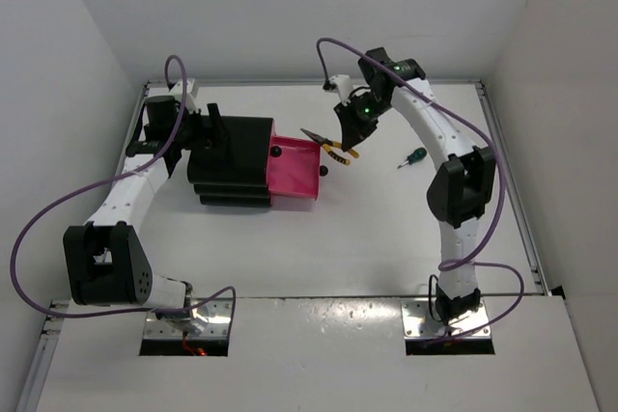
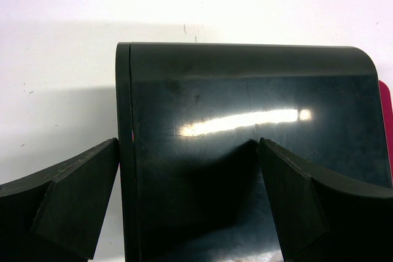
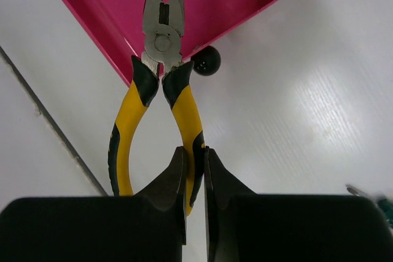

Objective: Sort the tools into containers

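Seen from above, the left gripper point(image 1: 213, 137) sits at the black cabinet point(image 1: 237, 176), where a pink drawer point(image 1: 294, 176) stands pulled out. A green-handled screwdriver point(image 1: 410, 157) lies on the table point(image 1: 386, 238), well apart. In the left wrist view, its fingers point(image 2: 67, 200) stand apart at the cabinet's edge. In the right wrist view, the right gripper point(image 3: 195, 157) clamps one yellow handle of the pliers point(image 3: 163, 35), their nose over the drawer.

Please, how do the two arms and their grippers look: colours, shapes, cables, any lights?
The left arm and right arm have white rounded links with bulky black joints. A thin purple cable runs along each. Two small green lights glow on the right arm's black parts. The left gripper and right gripper each have two matte black, wedge-shaped fingers.
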